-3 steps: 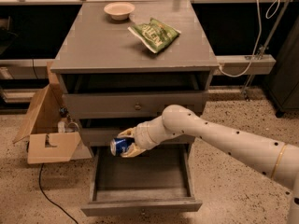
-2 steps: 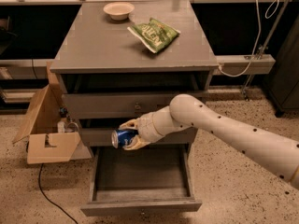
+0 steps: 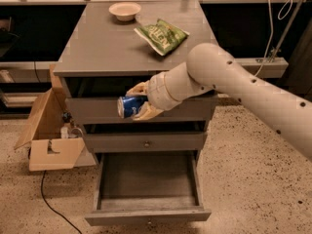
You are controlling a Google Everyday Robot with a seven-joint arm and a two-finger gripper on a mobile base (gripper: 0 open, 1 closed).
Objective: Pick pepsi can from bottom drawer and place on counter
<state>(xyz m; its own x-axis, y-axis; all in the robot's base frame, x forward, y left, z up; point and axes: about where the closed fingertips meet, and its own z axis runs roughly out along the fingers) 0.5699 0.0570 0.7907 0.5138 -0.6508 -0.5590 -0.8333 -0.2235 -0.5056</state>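
Observation:
My gripper (image 3: 138,101) is shut on the pepsi can (image 3: 129,106), a dark-blue can held on its side with a silver end facing left. It hangs in front of the top drawer front, just below the counter's front edge. The counter (image 3: 109,45) is the flat grey cabinet top. The bottom drawer (image 3: 146,189) is pulled open below, with a bare grey floor showing. My white arm reaches in from the right.
A green crisp bag (image 3: 162,35) and a small pale bowl (image 3: 125,10) lie at the back of the counter. An open cardboard box (image 3: 46,138) stands on the floor left of the cabinet. A black cable (image 3: 51,201) runs across the speckled floor.
My gripper has lifted the can from level with the middle drawer up to the top drawer front, near the counter's edge. The view has not moved.

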